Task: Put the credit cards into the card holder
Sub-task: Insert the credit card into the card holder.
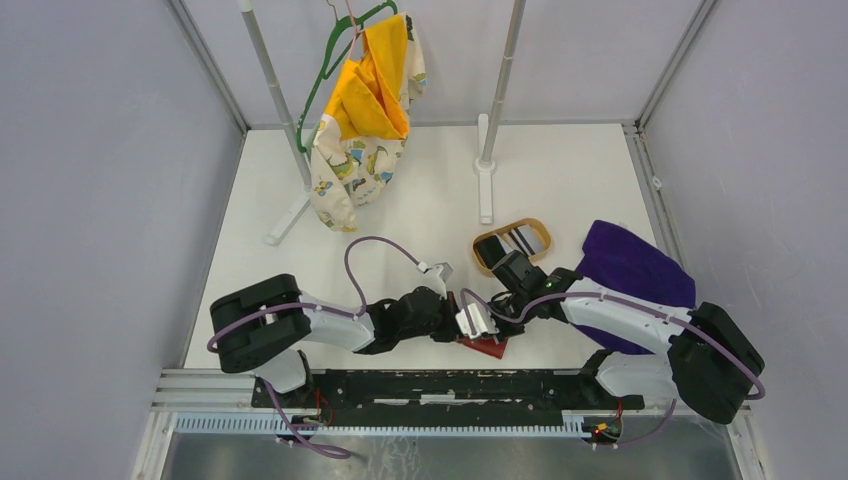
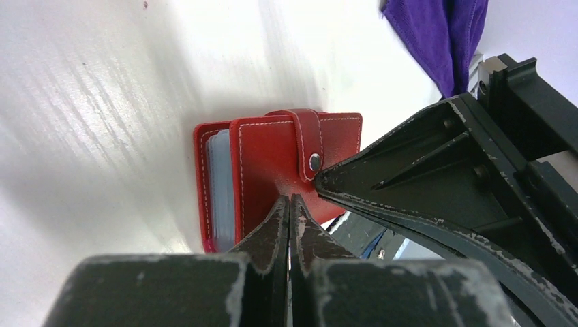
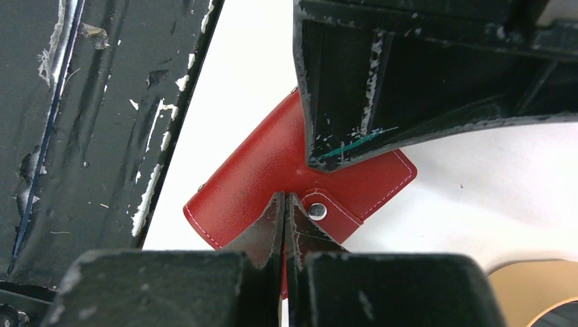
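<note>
The dark-red card holder (image 1: 490,347) lies on the white table between the two arms. In the left wrist view the card holder (image 2: 266,163) is folded shut with its snap tab (image 2: 308,139) over the front, and pale blue cards (image 2: 219,194) show edge-on inside it. My left gripper (image 2: 291,199) is shut, with its tips against the holder's cover. My right gripper (image 3: 285,197) is shut, with its tips on the holder (image 3: 252,184) beside the snap (image 3: 317,211). More black and pale cards (image 1: 520,238) lie in the oval wooden tray (image 1: 547,243).
A purple cloth (image 1: 630,265) lies at the right, under the right arm. A garment rack's post and foot (image 1: 486,170) stand behind the tray. A yellow and printed garment (image 1: 365,130) hangs at the back left. The tray's edge (image 3: 538,289) shows close by in the right wrist view.
</note>
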Motion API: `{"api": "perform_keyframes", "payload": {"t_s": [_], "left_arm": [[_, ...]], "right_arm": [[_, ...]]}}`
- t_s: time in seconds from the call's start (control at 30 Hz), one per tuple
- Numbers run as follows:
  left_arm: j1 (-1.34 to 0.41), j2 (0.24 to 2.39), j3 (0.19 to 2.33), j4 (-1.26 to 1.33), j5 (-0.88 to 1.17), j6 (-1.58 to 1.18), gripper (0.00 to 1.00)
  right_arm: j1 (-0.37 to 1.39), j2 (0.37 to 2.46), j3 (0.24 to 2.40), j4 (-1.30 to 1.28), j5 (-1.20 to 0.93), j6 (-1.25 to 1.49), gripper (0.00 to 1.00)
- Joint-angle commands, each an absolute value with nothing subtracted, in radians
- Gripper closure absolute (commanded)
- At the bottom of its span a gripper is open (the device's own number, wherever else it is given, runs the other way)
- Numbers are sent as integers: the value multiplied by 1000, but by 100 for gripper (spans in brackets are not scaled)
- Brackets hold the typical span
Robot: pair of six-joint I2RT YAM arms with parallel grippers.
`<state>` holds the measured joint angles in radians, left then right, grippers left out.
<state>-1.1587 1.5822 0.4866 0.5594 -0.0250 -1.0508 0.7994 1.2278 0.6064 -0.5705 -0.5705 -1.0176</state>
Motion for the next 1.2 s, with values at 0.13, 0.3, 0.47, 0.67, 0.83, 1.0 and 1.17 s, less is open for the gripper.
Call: {"api": "perform_keyframes", "payload": {"t_s": [0.13,0.3,0.47,0.67,0.83,1.0,1.17], "left_arm": [[-1148,1523,508,527,-57,-1022,96],[-1146,1552,569,526,-48,-1000,96],[-1147,1560,587,532,-42,-984,96],[-1146,1602,631,547,-7,-963,96],[-1146,1662,675,547,-5,-952,97],[-1146,1684,684,523,14,-944,98],[-1147,1703,684,503,15,-937,98]], "right_arm": [[778,1222,584,-662,-569,-969,100],[767,1204,597,-647,-586,-950,99],[743,1182,615,-667,-635,-963,80],[736,1175,623,-670,-649,-963,77],[714,1156,640,-711,-691,-1002,68],[660,1112,653,-730,-719,-1024,66],[641,1087,622,-585,-637,-896,71]]}}
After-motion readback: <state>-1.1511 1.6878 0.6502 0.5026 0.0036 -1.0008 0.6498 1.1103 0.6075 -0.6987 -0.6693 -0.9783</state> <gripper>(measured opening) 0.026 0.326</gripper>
